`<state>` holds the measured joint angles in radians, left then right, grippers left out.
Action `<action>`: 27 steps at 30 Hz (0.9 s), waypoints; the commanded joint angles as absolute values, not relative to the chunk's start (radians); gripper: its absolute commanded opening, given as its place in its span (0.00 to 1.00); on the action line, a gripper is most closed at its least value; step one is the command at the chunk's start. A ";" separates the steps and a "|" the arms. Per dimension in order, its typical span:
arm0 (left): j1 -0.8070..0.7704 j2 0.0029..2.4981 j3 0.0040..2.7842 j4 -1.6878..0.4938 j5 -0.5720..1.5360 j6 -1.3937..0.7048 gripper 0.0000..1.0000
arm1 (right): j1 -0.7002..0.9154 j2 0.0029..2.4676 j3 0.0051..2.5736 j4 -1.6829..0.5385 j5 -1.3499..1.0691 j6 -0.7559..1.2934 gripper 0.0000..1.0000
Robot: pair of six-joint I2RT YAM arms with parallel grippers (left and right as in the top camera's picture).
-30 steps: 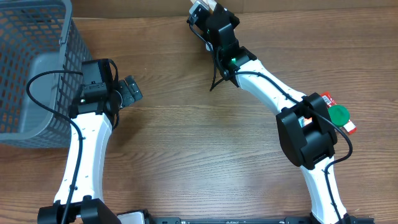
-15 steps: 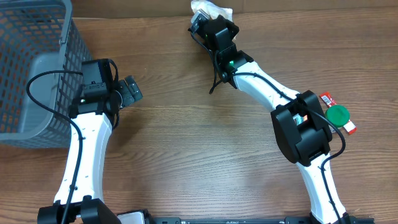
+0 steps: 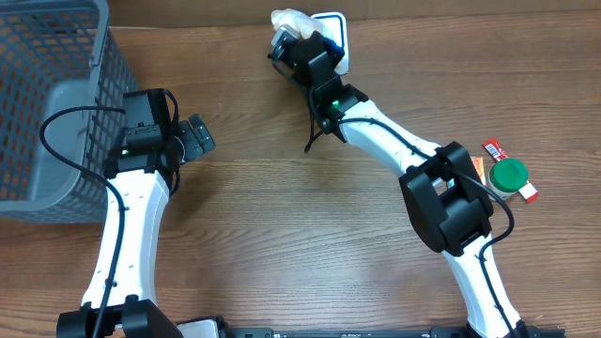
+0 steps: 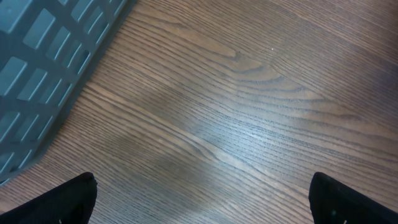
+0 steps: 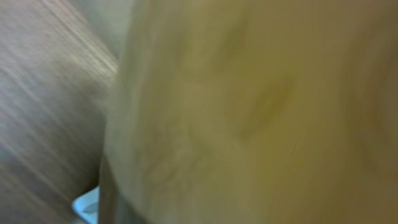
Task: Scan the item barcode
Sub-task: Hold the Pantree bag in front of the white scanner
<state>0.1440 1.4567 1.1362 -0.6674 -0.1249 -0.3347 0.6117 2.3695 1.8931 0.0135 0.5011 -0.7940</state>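
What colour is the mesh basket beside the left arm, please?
The basket is grey, clearest in the overhead view.

Left arm [image 3: 127,235] upright at the left, right arm [image 3: 394,141] stretched to the upper centre.
The left gripper [image 3: 199,138] hangs with its fingers spread wide; the right gripper [image 3: 285,38] is clamped on a pale packet [image 3: 286,19].

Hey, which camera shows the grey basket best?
The overhead view: the grey basket shows its rim and mesh walls at the frame's left. The left wrist view catches only a corner of its mesh wall. The right wrist view shows none of it.
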 commanded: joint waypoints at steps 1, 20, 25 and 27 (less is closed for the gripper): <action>0.143 1.453 1.151 -0.669 -0.141 -0.345 1.00 | 0.614 2.381 1.897 -0.014 0.493 -0.785 0.04; 0.143 1.453 1.151 -0.669 -0.141 -0.345 1.00 | 0.614 2.351 1.900 -0.076 0.486 -0.752 0.04; 0.143 1.453 1.151 -0.669 -0.141 -0.344 1.00 | 0.613 2.315 1.900 -0.076 0.486 -0.729 0.04; 0.143 1.453 1.151 -0.669 -0.141 -0.344 1.00 | 0.608 2.298 1.900 -0.073 0.486 -0.729 0.04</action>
